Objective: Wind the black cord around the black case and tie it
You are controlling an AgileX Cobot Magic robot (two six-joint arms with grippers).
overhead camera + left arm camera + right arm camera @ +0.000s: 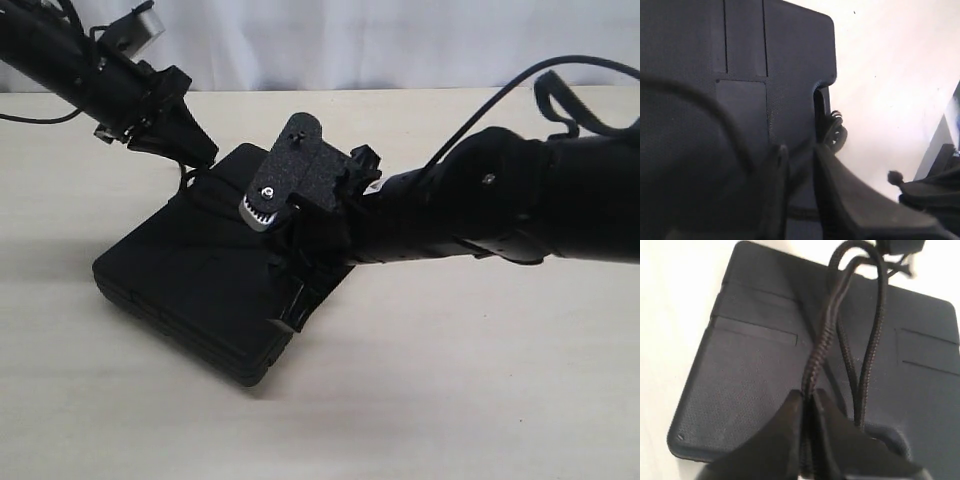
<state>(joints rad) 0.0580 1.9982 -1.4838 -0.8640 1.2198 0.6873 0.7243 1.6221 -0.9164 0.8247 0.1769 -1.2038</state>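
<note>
The black case [190, 270] lies flat on the table, its ribbed lid filling both wrist views [790, 60] [755, 370]. The black cord [820, 345] runs in several strands over the lid. One braided strand rises into my right gripper [809, 392], which is shut on it above the case's near right side [288, 300]. The cord's frayed knot [836, 131] sits at the handle cut-out. My left gripper [205, 155] is at the case's far corner. Its jaws [800, 149] stand a narrow gap apart, and a cord strand [801, 213] crosses deep between them; whether they grip it is unclear.
The case rests on a pale table [450, 380]. The bulky right arm [500, 200] reaches in from the right and hangs over the case's right edge. Part of it shows dark in the left wrist view [935, 192]. The left arm [80, 70] comes from the far left.
</note>
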